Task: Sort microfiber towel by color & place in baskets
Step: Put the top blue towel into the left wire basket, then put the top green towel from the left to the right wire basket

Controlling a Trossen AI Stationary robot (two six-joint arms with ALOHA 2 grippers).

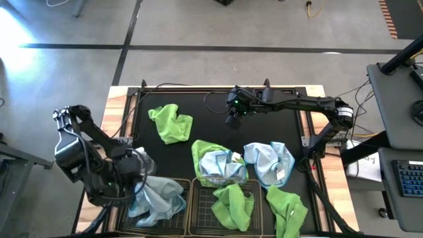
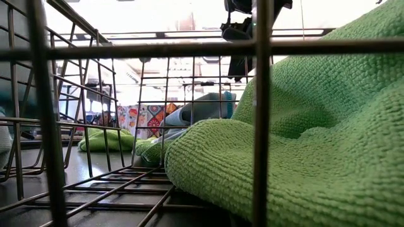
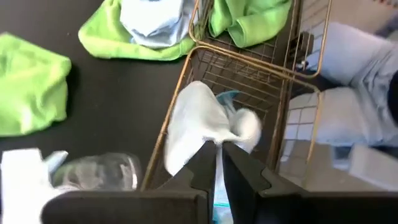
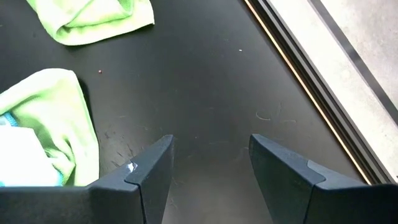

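Towels sorted: one pale blue towel lies in the left basket, directly under the left end effector; one green towel lies in the right basket next to it.
Left end effector state: fingers nearly closed, with a fold of the pale blue towel pinched between the tips over the left basket; judged to be at the point of release, not yet clear of the cloth.
Right end effector state: right end effector has its fingers spread wide and holds nothing; it hovers over bare black mat at the far side of the tabletop.
Towels left, near right end effector: lone green towel on the mat off to one side of it, toward the left arm.
Towels left, between right end effector and baskets: mixed heap, a green towel with a blue one on top, touching the far rim of the baskets; beside it a second blue towel.
Towels left, beside right basket: another green towel on the mat just outside that basket, on the side away from the left end effector.
Progress judgement: two of about seven cloths are in place; most of the sort remains.
Other items: clear spray bottle stands close beside the left end effector, just outside the left basket.
Obstructions: the bottle crowds the left arm's path out of the basket; the stacked blue-on-green heap needs separating before either cloth goes in cleanly, and it overlaps the basket rim.
Low view: dominated by basket wire and green cloth; little else can be told from it.
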